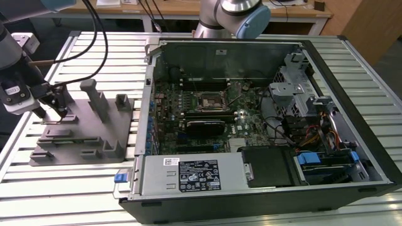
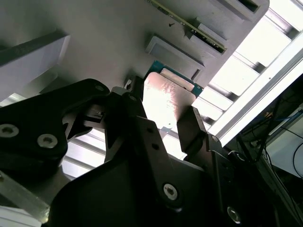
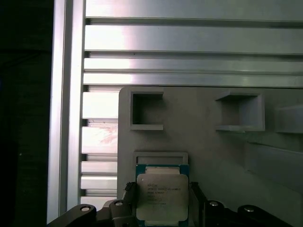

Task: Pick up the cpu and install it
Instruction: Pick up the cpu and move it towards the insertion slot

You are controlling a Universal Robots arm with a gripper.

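The cpu (image 3: 161, 195), a small square chip with a pale metal top and green edge, is held just above the corner of the grey fixture (image 3: 213, 151). In the second wrist view the cpu (image 2: 165, 97) sits between two black fingers (image 2: 191, 125) that press against its opposite edges. My gripper (image 3: 162, 201) is shut on it, low over the fixture. In the exterior view the gripper (image 1: 52, 113) stands at the far-left corner of the grey fixture (image 1: 82, 136). The black cpu socket (image 1: 210, 100) lies on the motherboard inside the open computer case (image 1: 370, 141).
Upright posts (image 1: 95, 96) rise from the fixture close to the gripper. The case wall (image 1: 146, 108) stands between fixture and motherboard. Cables and drive cages (image 1: 301, 94) crowd the case on the exterior view's right. A second arm's base (image 1: 232, 19) stands behind the case.
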